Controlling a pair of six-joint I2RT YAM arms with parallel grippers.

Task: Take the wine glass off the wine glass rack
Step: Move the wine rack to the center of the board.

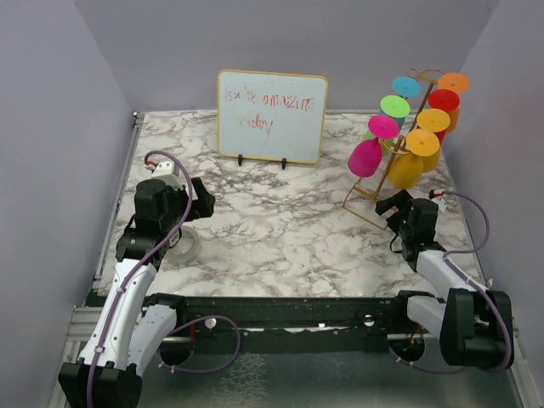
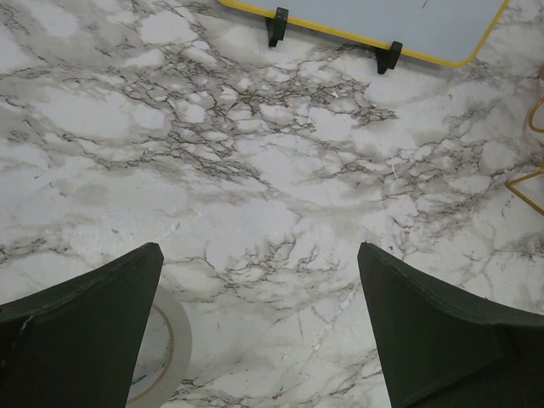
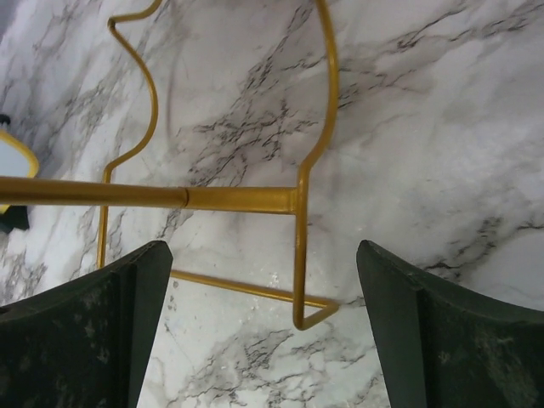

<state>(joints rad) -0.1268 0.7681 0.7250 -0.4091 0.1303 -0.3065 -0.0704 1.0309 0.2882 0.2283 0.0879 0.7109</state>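
From above, my right claw [image 1: 393, 206] is wide apart beside the wine glass rack [image 1: 371, 194], near the yellow wine glass [image 1: 406, 170] (hanging upside down). Left view: left claw [image 2: 259, 255] apart over the table [image 2: 255, 170]. Right view: the rack is close; a bump could tip everything

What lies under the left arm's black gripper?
A white marbled tabletop and a white ring-shaped roll, perhaps tape. One finger of the open left gripper covers most of the roll, hiding its full shape.
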